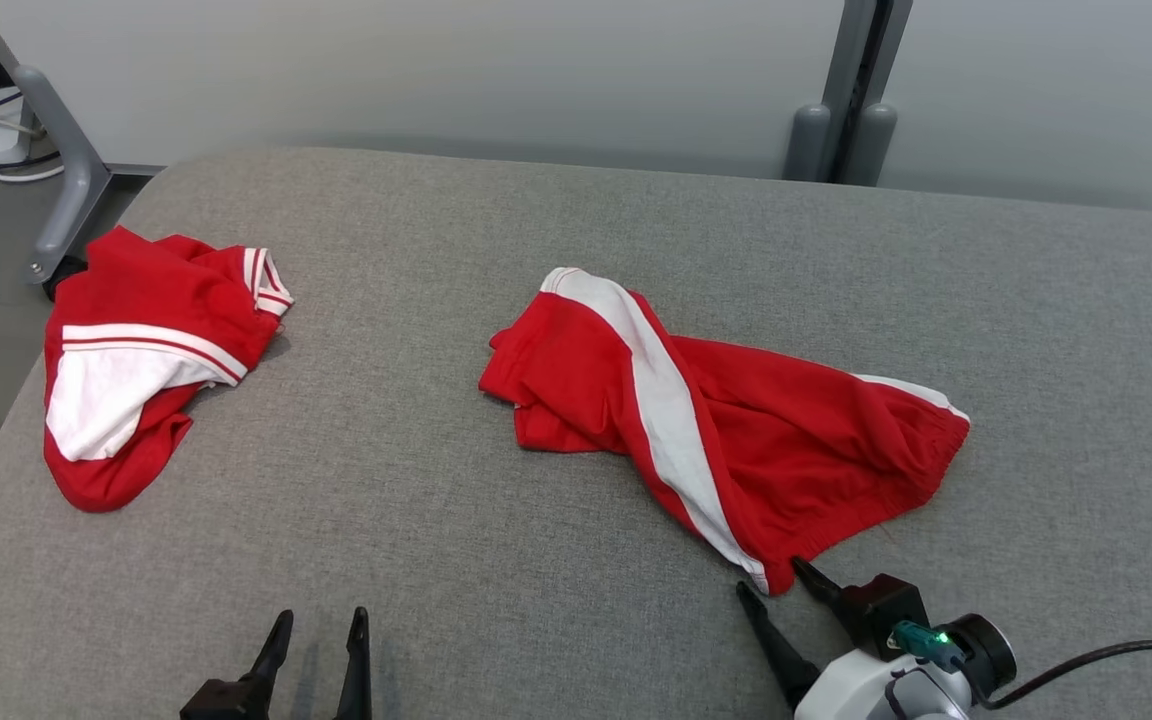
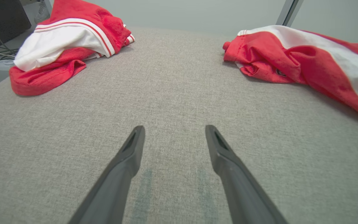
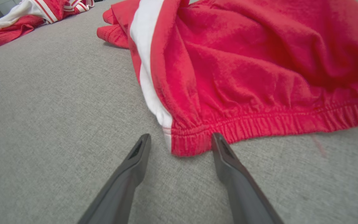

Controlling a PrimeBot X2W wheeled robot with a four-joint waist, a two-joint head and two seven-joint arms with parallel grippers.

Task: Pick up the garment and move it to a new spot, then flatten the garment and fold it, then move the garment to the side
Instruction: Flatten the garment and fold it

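Nearest us, our left gripper hovers wide open and empty over the grey surface. Our right gripper is equally spread and holds nothing, with the waistband corner of the red shorts between its fingertips. The shorts lie crumpled mid-surface. Farther left, a second red-and-white garment sits near the edge.

The table is covered in grey woven cloth, matt and slightly coarse, with the weave plain to see. The shorts are soft red cloth with a faintly fuzzy nap, a white cloth stripe and a puckered elastic waistband. The other garment is similar red and white cloth. The left gripper and right gripper look like dark, smooth, matt plastic. The wrist housing is pale and faintly glossy.
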